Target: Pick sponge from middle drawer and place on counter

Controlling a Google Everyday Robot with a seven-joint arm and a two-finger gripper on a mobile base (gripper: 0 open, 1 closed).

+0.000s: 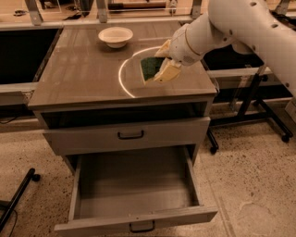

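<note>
Sponge (149,68) in jaws over counter (83,74); middle drawer (138,216) open.

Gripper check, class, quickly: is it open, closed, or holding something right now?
Gripper: closed on the sponge, holding it over the right part of the counter.

Dark green sponge (149,68); cream gripper (156,69) (over grey-brown counter (83,69), white arc (121,77)); white bowl (115,36); grey middle drawer (134,187).

Speckled beige floor (249,185); dark side tables (21,53) flanking; possibly metal railing (101,9) behind.
</note>
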